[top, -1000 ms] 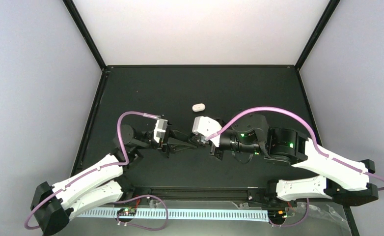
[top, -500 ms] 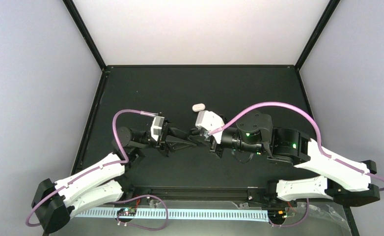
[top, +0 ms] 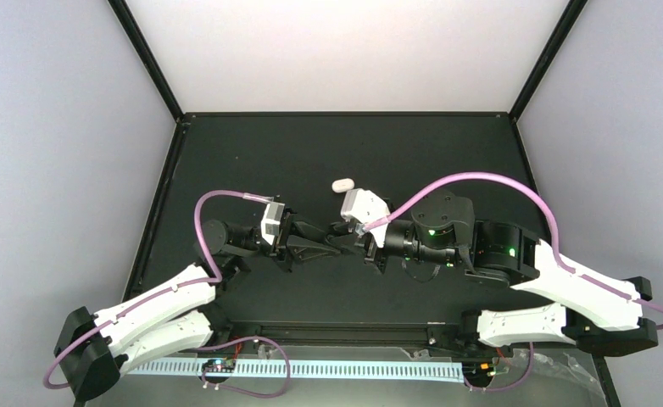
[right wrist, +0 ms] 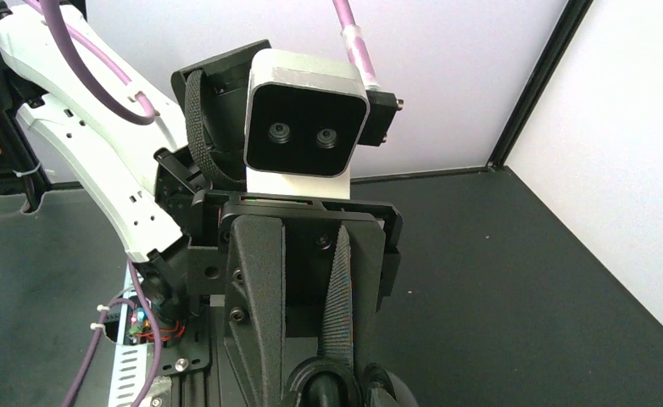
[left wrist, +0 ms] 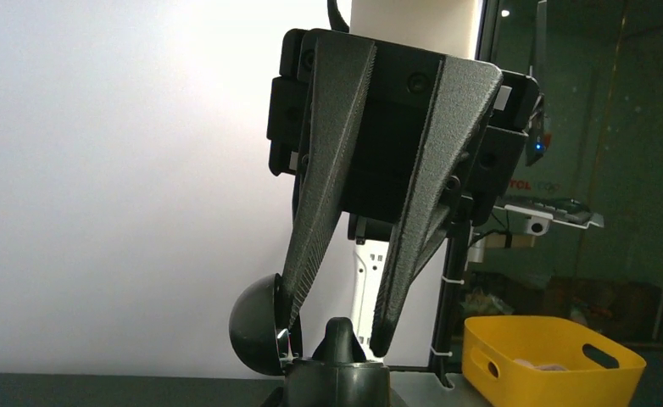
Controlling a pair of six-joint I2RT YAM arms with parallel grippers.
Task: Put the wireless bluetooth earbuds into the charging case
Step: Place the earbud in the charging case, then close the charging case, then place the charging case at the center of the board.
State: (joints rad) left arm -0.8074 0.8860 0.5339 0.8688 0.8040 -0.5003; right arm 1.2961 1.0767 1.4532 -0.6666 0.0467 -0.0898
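Top external shows both arms reaching inward so that the left hand (top: 335, 246) and the right hand (top: 345, 229) meet tip to tip above the middle of the tabletop (top: 252, 153). That posture suits one hand steadying something while the other works at it. One white pill-shaped object (top: 342, 184) lies alone on the tabletop just beyond them; whether it is a second case cannot be told. Counted here are two arms, two hands and one loose white piece, with no earbud visible.

Left wrist looks across at the right hand, whose two fingers stand a little apart with nothing visible between them. Their tips hang just over the left hand's own closed tips at the bottom edge. Beside those tips sits one glossy black rounded shell, taken to be the charging case (left wrist: 256, 335) with its lid swung out (probably held so its wells face the other hand). One yellow bin (left wrist: 557, 360) stands in the background, off the tabletop. No earbuds can be made out, so they may be seated already or hidden.

Right wrist faces the left hand, its two fingers drawn nearly together and converging on a dark rounded body at the bottom edge. It appears to pinch the case there, though the contact itself is hidden.
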